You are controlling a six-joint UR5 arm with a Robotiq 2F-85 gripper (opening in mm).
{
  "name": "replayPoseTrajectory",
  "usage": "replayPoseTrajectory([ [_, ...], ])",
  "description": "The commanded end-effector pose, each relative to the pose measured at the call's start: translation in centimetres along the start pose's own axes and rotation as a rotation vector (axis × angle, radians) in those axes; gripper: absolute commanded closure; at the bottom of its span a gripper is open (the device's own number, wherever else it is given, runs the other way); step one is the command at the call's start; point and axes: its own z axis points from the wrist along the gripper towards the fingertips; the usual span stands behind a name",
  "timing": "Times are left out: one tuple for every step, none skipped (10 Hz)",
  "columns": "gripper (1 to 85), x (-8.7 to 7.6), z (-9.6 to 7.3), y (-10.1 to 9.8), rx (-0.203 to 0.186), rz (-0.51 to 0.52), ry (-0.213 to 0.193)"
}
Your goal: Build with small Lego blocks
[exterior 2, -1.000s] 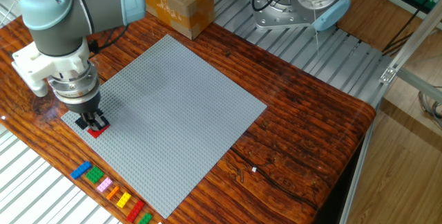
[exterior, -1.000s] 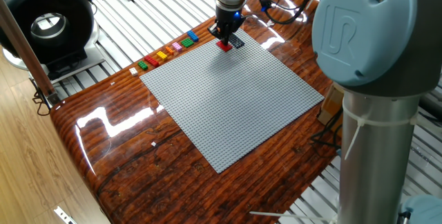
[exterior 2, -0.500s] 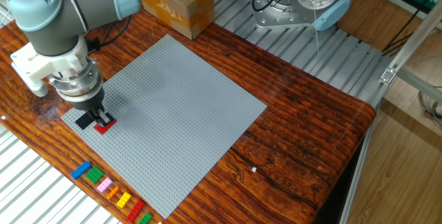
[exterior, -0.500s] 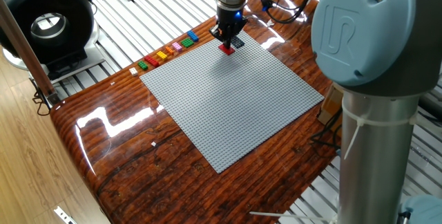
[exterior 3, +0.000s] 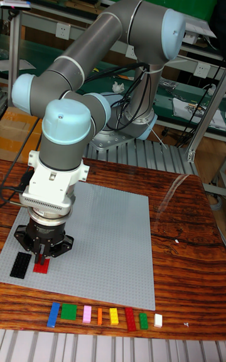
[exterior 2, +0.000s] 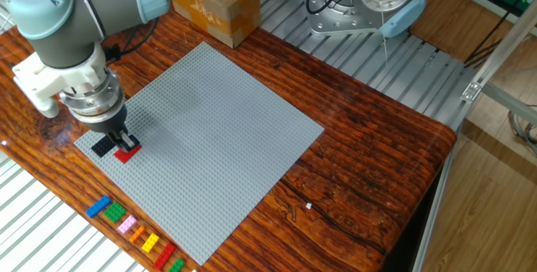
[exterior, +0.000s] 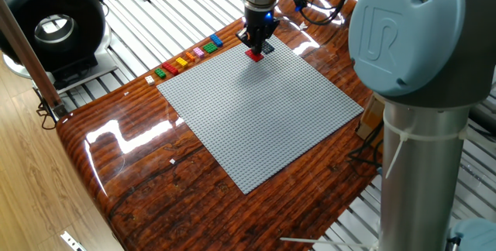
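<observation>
Glossy dark wooden table (exterior 2: 369, 150) bears a grey baseplate (exterior 2: 205, 129), a row of loose small Lego blocks (exterior 2: 134, 232) beside the baseplate's edge, and a cardboard box (exterior 2: 214, 2) near its far corner.

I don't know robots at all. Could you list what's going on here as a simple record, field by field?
Arm: one grey and blue robot arm
Gripper: down at a red brick, seemingly closed on it
Red brick: on the grey baseplate, near a corner
Black brick: on the plate, beside the red one
Spare bricks: a row of mixed colours on the wooden table, off the plate's edge
Also there: cardboard box
</observation>
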Motion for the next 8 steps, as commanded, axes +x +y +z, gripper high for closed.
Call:
replayPoseTrajectory([
  [68.0, 0.1, -0.4, 0.2, -0.009, 0.025, 0.004],
  [68.0, 0.1, -0.5, 0.3, -0.007, 0.034, 0.007],
  [68.3, 0.2, -0.7, 0.4, -0.006, 0.038, 0.010],
  [69.0, 0.2, -0.9, 0.3, -0.005, 0.041, 0.010],
  [70.3, -0.2, -0.9, 0.3, -0.004, 0.044, -0.006],
  [71.0, -0.6, -0.9, 0.4, -0.009, 0.049, -0.022],
  [72.0, -1.0, -0.9, 0.8, -0.023, 0.054, -0.035],
  [72.7, -1.1, -0.9, 0.9, -0.029, 0.054, -0.041],
])
